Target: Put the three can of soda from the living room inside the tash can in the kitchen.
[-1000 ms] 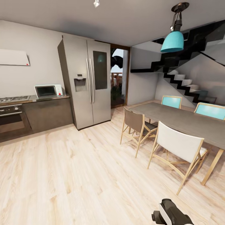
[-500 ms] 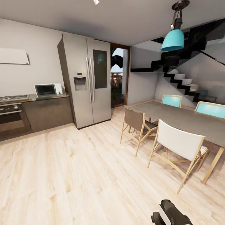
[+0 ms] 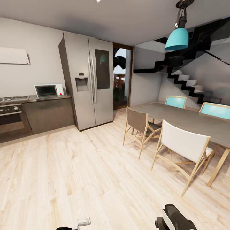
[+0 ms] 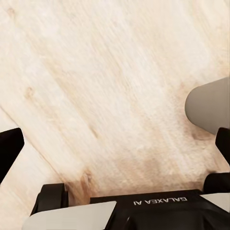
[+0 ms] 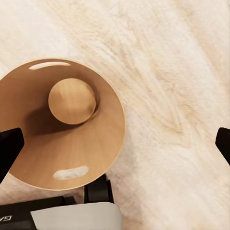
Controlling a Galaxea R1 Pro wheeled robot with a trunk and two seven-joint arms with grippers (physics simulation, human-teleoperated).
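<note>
in the kitchen, my right end effector (image 5: 115, 143) hung spread above the tash can (image 5: 72, 158); left end effector (image 4: 115, 143) spread over pale floor (image 4: 105, 86).

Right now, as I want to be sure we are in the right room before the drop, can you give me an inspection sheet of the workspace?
Surface: pale plank floor, dry and even.
Job's things: tash can stands upright on the floor below the right hand, its brown inside bare; soda cans: nothing seen.
Clutter: nothing seen.
Hands: left hand open over the floor, holding nothing; right hand open above the tash can, holding nothing.
Cables: nothing seen.
Surroundings: steel fridge, microwave on the worktop, oven, dining table with chairs, staircase behind.
</note>
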